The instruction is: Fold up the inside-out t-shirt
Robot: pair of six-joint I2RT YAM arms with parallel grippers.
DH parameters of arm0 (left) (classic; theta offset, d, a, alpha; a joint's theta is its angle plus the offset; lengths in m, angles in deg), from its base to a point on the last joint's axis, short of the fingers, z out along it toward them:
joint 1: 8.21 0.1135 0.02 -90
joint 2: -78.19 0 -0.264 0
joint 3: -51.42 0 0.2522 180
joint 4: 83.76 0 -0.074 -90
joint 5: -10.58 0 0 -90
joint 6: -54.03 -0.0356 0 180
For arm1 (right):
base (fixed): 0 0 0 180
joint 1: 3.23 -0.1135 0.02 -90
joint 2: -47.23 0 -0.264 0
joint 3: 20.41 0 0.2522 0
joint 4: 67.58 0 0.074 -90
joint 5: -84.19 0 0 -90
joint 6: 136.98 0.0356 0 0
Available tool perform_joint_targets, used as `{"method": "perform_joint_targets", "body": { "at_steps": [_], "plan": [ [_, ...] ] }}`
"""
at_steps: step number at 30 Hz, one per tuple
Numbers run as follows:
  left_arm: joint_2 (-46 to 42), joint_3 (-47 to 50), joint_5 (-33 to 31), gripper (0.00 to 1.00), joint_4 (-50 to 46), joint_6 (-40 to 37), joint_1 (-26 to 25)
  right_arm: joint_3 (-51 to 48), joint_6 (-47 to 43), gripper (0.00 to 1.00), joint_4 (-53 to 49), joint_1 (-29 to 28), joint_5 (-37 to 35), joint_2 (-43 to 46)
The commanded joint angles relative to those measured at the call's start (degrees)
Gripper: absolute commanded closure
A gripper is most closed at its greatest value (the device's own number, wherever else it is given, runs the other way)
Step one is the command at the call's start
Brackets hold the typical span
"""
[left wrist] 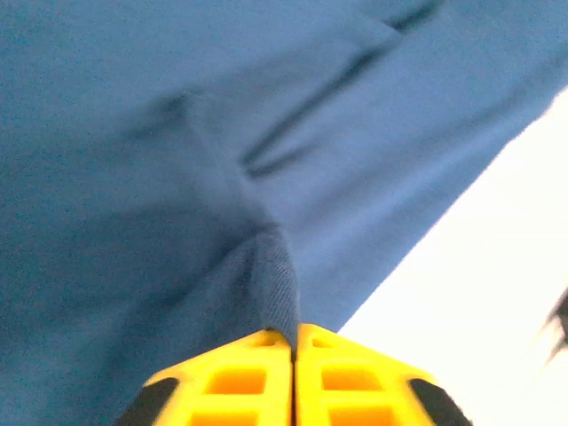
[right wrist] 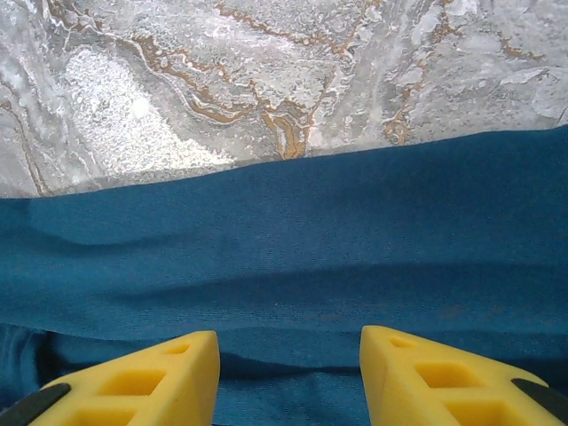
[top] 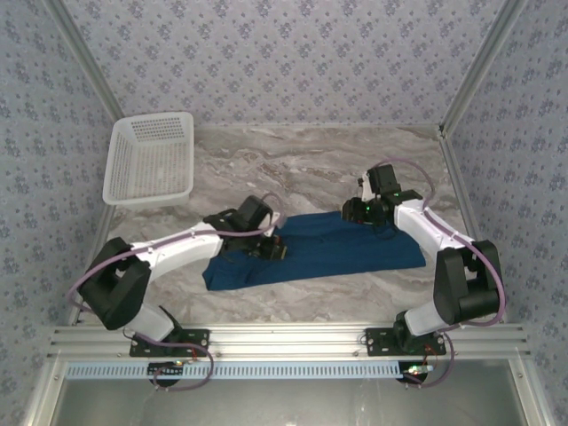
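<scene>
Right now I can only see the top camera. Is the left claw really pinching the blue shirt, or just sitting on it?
Observer: Pinching. In the left wrist view the left claw is shut, with a ridge of the t-shirt squeezed between its yellow tips.
Operator: What about the right claw?
Observer: The right wrist view shows the right claw open, its tips wide apart over flat cloth, with nothing pinched.
Operator: What's in front of it?
Observer: The t-shirt's straight edge, then bare marbled table.
</scene>
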Motion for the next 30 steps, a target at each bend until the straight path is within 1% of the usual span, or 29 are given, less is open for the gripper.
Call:
{"method": "perform_joint_targets", "body": {
  "at_steps": [1,4,6,8,10,13,15,17,19,21,22,25,27,28,30],
  "plan": [
    [3.2,-2.5,4.0,0.83,0.4,1.0,-3.4,0.7,-1.3,0.52,-2.2,0.4,-0.5,1.1],
    [3.3,-3.4,7.3,0.69,-1.0,-0.7,-3.8,0.4,-1.3,0.52,-2.3,0.4,-0.5,1.2],
    [1.6,-4.3,6.2,0.62,-4.0,-3.4,-3.5,0.2,-1.3,0.52,-1.7,0.3,-1.0,1.3],
    [-0.7,-4.5,4.3,0.59,-6.0,-5.0,-2.0,0.1,-1.0,0.52,-1.3,-0.3,-0.9,1.6],
    [-3.6,-3.0,2.4,0.58,-6.2,-4.5,1.1,-0.3,-1.1,0.52,-0.3,-2.0,0.0,2.3],
    [-7.1,1.0,-1.4,0.55,-4.5,-0.6,9.2,-1.6,-0.5,0.52,3.3,-6.3,2.7,2.7],
    [-7.2,3.1,-2.7,0.54,-2.2,2.0,15.0,-2.0,-0.1,0.52,5.7,-9.4,4.8,1.5],
    [-5.6,2.9,-5.5,0.54,-2.2,2.5,19.3,-0.5,-0.1,0.52,5.2,-11.6,3.0,-0.5],
    [-3.5,1.0,-9.4,0.53,-4.9,2.0,22.0,1.0,0.2,0.52,2.9,-12.1,0.9,-2.3],
    [-2.8,0.9,-12.9,0.51,-5.7,1.8,24.0,1.6,0.7,0.52,1.0,-11.8,0.4,-3.0],
    [-2.7,1.0,-13.6,0.5,-6.3,1.7,25.3,1.7,0.6,0.52,0.5,-11.5,0.1,-3.1],
    [-2.5,2.8,-14.1,0.45,-5.4,1.9,28.4,1.5,0.8,0.52,-0.7,-10.8,-1.1,-3.2],
    [-1.2,3.1,-11.8,0.44,-4.5,2.3,30.3,1.4,1.5,0.52,-1.6,-9.6,-2.5,-3.8],
    [-0.2,3.2,-10.7,0.43,-3.6,2.3,30.8,1.3,2.2,0.52,-2.1,-8.7,-2.9,-4.3],
    [1.6,2.3,-10.7,0.43,-3.7,2.1,31.0,0.9,2.8,0.53,-2.5,-7.3,-1.7,-4.9]
  ]
}}
